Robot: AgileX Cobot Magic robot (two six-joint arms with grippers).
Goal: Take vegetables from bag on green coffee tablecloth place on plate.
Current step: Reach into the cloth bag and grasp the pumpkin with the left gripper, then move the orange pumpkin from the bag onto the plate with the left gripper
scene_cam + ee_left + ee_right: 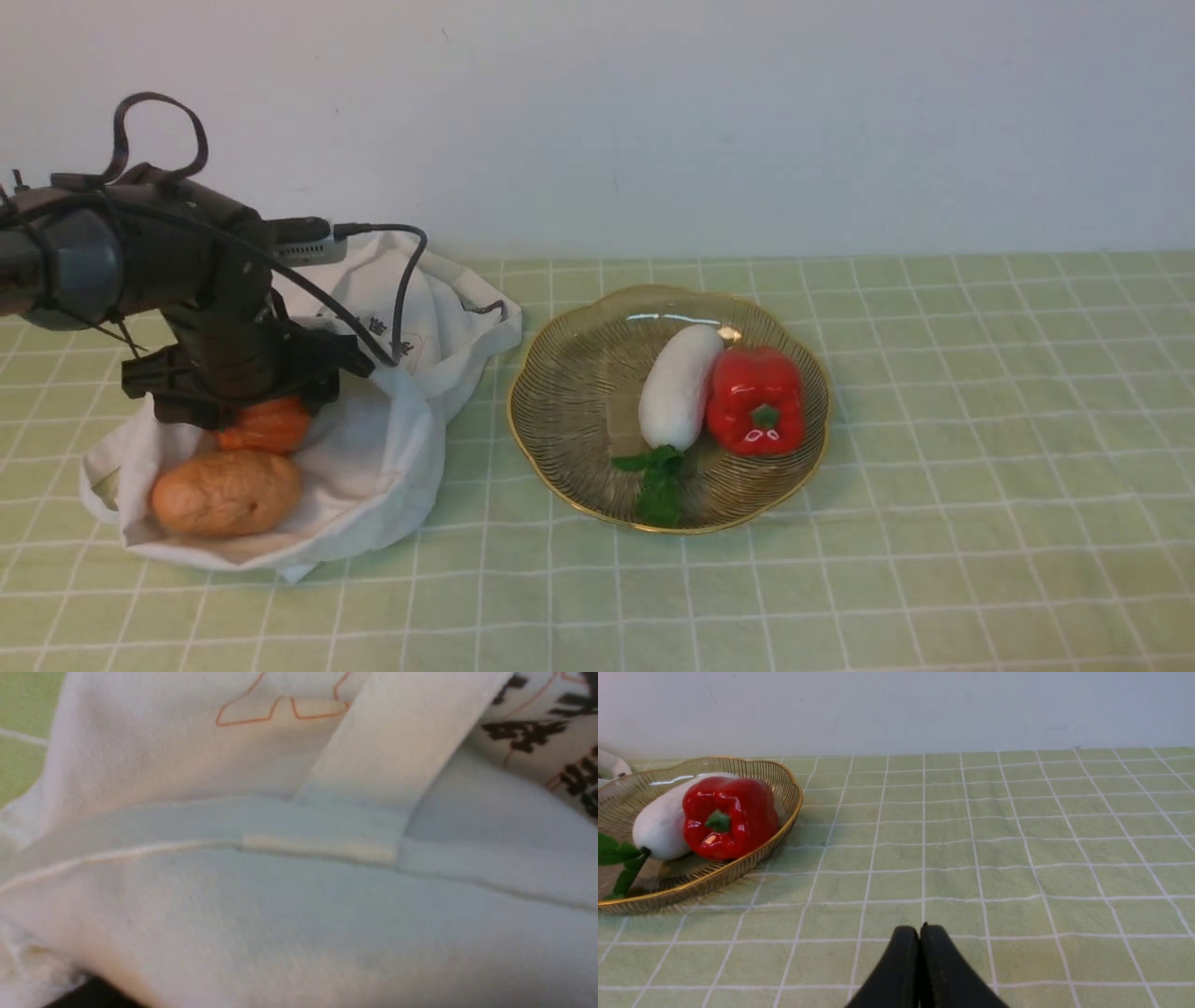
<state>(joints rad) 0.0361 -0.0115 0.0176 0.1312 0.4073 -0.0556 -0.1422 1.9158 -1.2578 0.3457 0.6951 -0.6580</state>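
The white cloth bag (401, 439) lies open on the green tablecloth (980, 467) at the left. The tan potato (227, 493) and the orange pumpkin (271, 425) lie inside it. My left gripper (238, 397) reaches down into the bag right over the pumpkin; its fingers are in view. The left wrist view shows mostly bag cloth (299, 914) and the printed label (551, 732). The small green piece is out of view. The amber glass plate (579, 373) stands to the right of the bag. My right gripper (920, 933) is shut and empty, well over bare cloth.
A white radish (680, 385) with green leaves and a red bell pepper (756, 399) lie on the plate, also seen in the right wrist view with the plate rim (784, 816). A pale wall runs behind the table.
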